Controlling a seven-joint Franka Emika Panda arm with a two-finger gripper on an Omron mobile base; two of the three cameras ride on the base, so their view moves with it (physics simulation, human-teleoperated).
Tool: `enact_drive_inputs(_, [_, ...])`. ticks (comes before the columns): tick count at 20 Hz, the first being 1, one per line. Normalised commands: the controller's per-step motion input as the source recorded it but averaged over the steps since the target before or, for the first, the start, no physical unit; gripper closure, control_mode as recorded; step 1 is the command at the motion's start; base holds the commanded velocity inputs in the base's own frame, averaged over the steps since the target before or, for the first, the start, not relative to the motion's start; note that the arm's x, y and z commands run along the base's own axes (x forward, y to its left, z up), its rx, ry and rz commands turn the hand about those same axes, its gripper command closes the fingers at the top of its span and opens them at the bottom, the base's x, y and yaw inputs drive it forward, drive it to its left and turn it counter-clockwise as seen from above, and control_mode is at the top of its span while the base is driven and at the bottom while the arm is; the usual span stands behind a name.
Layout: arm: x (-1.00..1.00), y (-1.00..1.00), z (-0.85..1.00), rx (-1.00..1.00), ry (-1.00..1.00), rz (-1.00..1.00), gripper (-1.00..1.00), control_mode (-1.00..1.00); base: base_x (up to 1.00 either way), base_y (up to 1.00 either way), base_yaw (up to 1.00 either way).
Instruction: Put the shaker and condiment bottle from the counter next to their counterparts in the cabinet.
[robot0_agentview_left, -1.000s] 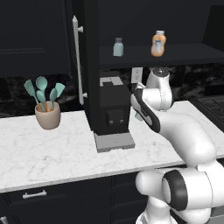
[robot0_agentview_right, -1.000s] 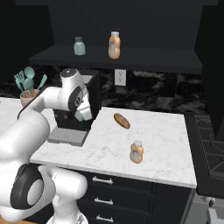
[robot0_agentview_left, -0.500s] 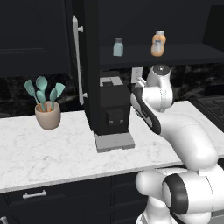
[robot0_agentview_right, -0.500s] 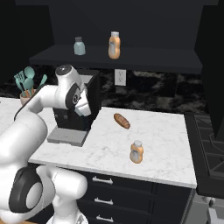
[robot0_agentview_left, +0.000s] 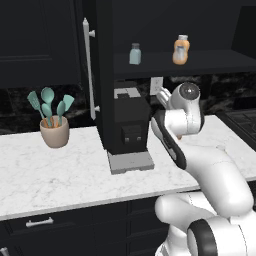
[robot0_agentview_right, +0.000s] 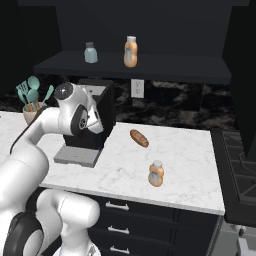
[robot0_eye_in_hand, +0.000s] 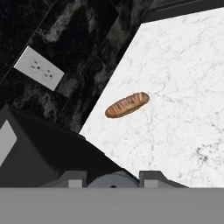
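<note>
Progress: nothing placed yet | condiment bottle (robot0_agentview_right: 156, 173) on table (robot0_agentview_right: 190, 165), right of coffee machine (robot0_agentview_right: 92, 122) | counterparts (robot0_agentview_right: 130, 51) on cabinet (robot0_agentview_right: 150, 72) shelf above it | tool state: cannot tell

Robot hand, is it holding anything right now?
No. In the hand view nothing sits between the fingertips; the condiment bottle stands on the counter.

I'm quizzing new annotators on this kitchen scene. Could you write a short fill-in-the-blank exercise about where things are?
1. The bottle on the counter stands ____.
2. The bread roll lies on the ____.
3. In the cabinet, the shaker stands beside an orange ____.
4. The utensil pot holds ____ utensils.

Missing words: upright; counter; bottle; teal
</note>
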Motion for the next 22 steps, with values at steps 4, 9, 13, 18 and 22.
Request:
enact_drive_inputs(4, [0.00, 0.00, 0.46, 0.00, -0.04, -0.01, 1.00, -1.00, 0.00, 0.00, 0.00])
enact_drive_inputs(9, [0.00, 0.00, 0.56, 0.00, 0.00, 0.00, 1.00, -1.00, 0.00, 0.00, 0.00])
enact_drive_inputs(13, [0.00, 0.00, 0.50, 0.00, 0.00, -0.01, 1.00, -1.00, 0.00, 0.00, 0.00])
enact_drive_inputs(18, [0.00, 0.00, 0.46, 0.00, 0.00, -0.03, 1.00, -1.00, 0.00, 0.00, 0.00])
enact_drive_inputs(22, [0.00, 0.00, 0.39, 0.00, 0.01, -0.04, 1.00, -1.00, 0.00, 0.00, 0.00])
